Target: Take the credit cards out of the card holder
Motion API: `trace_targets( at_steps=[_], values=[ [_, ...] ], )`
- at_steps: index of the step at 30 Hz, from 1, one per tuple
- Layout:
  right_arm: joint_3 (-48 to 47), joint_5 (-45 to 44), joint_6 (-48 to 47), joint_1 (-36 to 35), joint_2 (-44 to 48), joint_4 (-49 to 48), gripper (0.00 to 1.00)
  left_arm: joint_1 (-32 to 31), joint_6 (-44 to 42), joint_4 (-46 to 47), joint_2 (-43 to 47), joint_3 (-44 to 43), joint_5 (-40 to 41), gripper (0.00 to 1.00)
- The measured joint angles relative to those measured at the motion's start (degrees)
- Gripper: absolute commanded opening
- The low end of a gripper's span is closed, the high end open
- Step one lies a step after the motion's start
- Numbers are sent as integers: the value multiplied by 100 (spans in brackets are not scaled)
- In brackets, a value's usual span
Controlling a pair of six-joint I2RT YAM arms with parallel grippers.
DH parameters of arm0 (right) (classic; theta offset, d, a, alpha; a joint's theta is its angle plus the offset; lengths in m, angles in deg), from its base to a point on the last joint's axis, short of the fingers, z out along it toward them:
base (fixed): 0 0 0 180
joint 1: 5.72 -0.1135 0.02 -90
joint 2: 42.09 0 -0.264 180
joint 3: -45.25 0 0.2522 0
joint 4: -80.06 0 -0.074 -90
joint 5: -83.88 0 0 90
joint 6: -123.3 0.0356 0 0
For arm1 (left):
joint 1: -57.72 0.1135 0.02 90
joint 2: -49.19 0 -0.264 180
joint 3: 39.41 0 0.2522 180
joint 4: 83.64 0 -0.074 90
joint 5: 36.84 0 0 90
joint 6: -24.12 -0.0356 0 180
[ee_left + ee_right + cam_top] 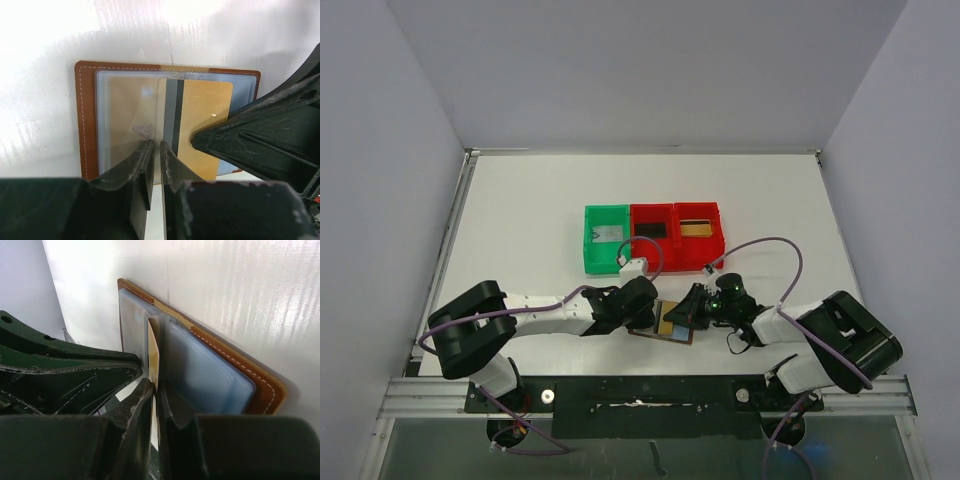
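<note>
White table (520,220), grey walls. At the near middle, just near of the green bin (592,245) and red bins (715,235), the card holder (86,120) is laid open and flat, inside up, between both grippers. On its pale sleeve (125,110) a gold card (205,120) is seen. Its long axis, along the dark stripe, is set crosswise to the holder's long axis, one short end pointed at the bins. The left jaws are drawn to a narrow slit over the sleeve, beside the card's striped long side; a grip on the sleeve cannot be told. The card's long edge is pinched by the right gripper (155,387), jaws closed on it.
</note>
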Motion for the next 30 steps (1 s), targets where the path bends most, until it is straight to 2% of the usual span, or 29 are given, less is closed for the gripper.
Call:
trace_targets(
  at_steps=[4, 12, 17, 21, 24, 30],
  values=[
    [0, -15, -52, 4, 197, 140, 4, -4, 13, -9, 0, 0, 13, 10],
    [4, -46, -498, 535, 1390, 1250, 0, -15, 85, -39, 13, 0, 57, 11],
    [-42, -4, -785, 612, 1777, 1757, 0, -15, 116, -151, 76, 0, 68, 14],
    [-149, -61, -968, 610, 2149, 2098, 0, -15, 98, -313, 282, 0, 125, 18],
    [-343, -271, -1174, 610, 2483, 2350, 0, -13, 52, -339, 597, 2, 177, 26],
    [-855, -1021, -1915, 610, 3202, 2739, 0, 26, -44, -304, 1292, 111, 234, 37]
  ],
)
